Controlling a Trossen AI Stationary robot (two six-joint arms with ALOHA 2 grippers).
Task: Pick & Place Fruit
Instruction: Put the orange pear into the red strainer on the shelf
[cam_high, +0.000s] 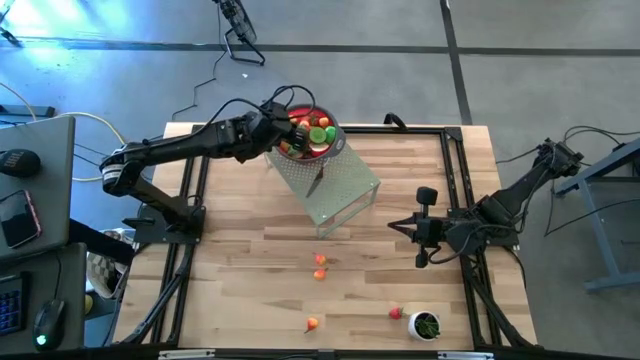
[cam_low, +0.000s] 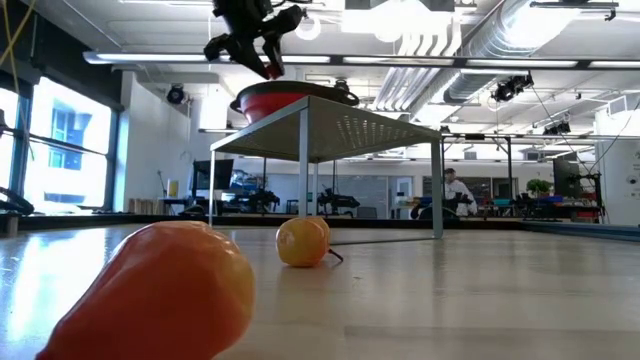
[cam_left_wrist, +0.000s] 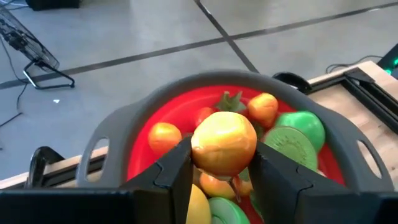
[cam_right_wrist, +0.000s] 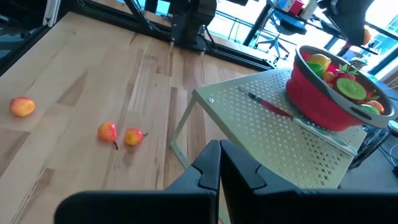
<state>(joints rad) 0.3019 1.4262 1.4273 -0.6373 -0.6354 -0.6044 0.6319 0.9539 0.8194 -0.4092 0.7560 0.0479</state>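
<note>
A red bowl (cam_high: 312, 135) with a grey rim holds several toy fruit pieces and stands on a perforated metal stand (cam_high: 340, 195). My left gripper (cam_left_wrist: 224, 177) hangs over the bowl (cam_left_wrist: 174, 112), shut on a yellow-orange fruit (cam_left_wrist: 224, 142). In the low view the left gripper (cam_low: 262, 55) shows above the bowl's rim (cam_low: 290, 95). More fruit lies on the table: two pieces (cam_high: 320, 267) near the middle, one (cam_high: 313, 324) and one (cam_high: 397, 313) near the front edge. My right gripper (cam_right_wrist: 219, 165) waits shut at the table's right (cam_high: 405, 228), touching nothing. My left gripper pinches the yellow-orange fruit by its two opposite sides (cam_left_wrist: 198, 152) between its two fingers (cam_left_wrist: 177, 171). The fingers come slanting down from the table's left side. The fruit sits over the fruit in the bowl; I cannot tell whether it touches the pieces beneath.
A knife with a pale handle (cam_right_wrist: 267, 104) lies on the stand beside the bowl. A small white cup with green contents (cam_high: 427, 325) stands near the front right. Black frame rails (cam_high: 455, 170) run along the table's edges. The right wrist view shows three loose fruits (cam_right_wrist: 107, 132) on bare wood.
</note>
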